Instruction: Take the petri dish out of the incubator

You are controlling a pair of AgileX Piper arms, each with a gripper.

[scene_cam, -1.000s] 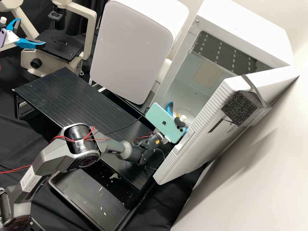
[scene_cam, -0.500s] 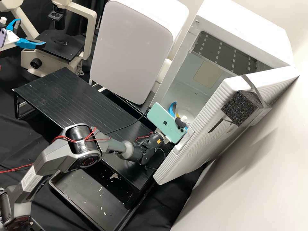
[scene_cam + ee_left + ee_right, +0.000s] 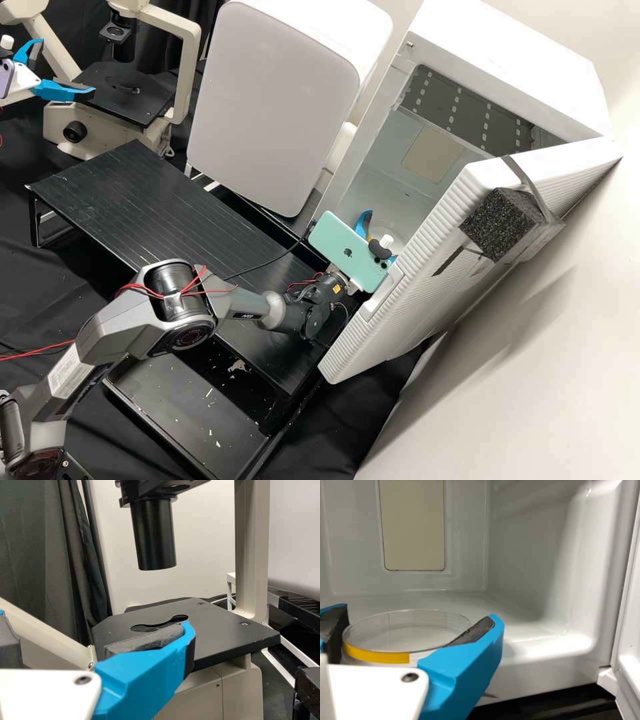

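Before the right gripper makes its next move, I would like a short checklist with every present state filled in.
- White ribbed incubator door open: ok
- Clear round petri dish with yellow tape inside the white box-shaped incubator: ok
- Right gripper closed, one blue finger towards each side of the dish: ok
- Both finger pads touching the dish: cannot tell
- Left gripper away from the incubator, near the beige microscope: ok

We hold right claw [image 3: 381, 235] with blue fingers [image 3: 457, 665] spread apart, dark pads [image 3: 476, 631] along their inner sides. Directly behind claw, our dark wrist [image 3: 312, 313]; farther back, bent elbow [image 3: 175, 303]. Well apart from right claw, our left claw [image 3: 67, 67] has fingers parted too.
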